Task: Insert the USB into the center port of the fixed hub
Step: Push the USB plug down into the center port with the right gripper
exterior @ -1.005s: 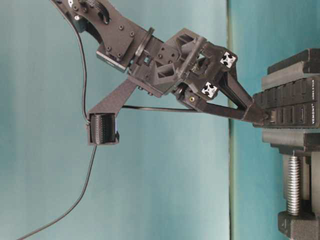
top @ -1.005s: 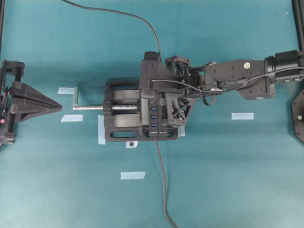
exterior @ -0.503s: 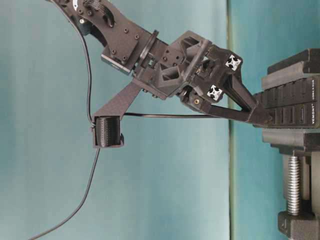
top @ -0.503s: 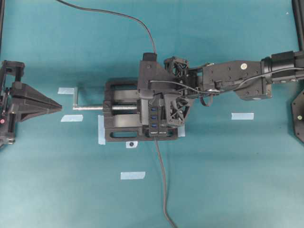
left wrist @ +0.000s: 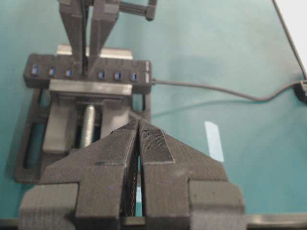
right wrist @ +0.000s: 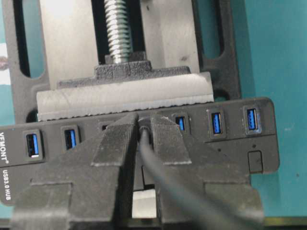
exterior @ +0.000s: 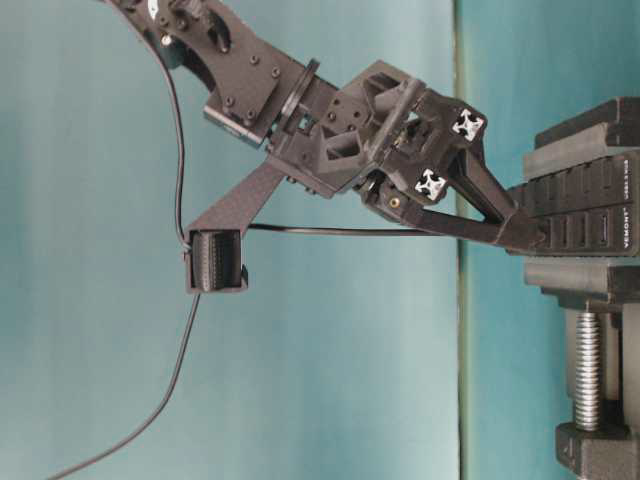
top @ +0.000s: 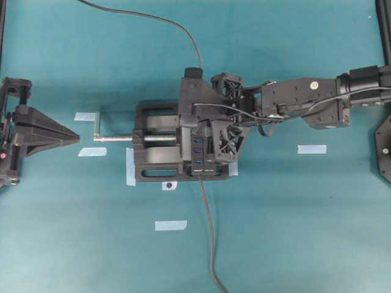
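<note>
While the right gripper (right wrist: 143, 132) presses its tips down against the fixed hub (right wrist: 230, 143), its jaws stand only a narrow gap apart, pinching the USB (right wrist: 143, 132) between them. Only a sliver of the plug shows between the fingertips (right wrist: 120, 136), and its thin dark cable (right wrist: 168, 177) runs back out between the two fingers toward the wrist. The plug sits at the center port, in the middle of the hub's row of blue slots, with lit slots visible on either side of the fingers; how deep the plug has gone into the port cannot be told, since the fingers cover it.

Seen from table level, the same gripper (exterior: 525, 232) slants down to the hub's top face (exterior: 580, 215), fingertips touching it. The hub is clamped in the vise (top: 153, 155), whose silver screw (right wrist: 117, 31) lies just beyond the hub in the right wrist view.

Well apart from the hub, the left gripper (left wrist: 139, 143) has its jaws drawn together, pads nearly touching, with nothing between them. It points toward the vise from the screw-handle side.
</note>
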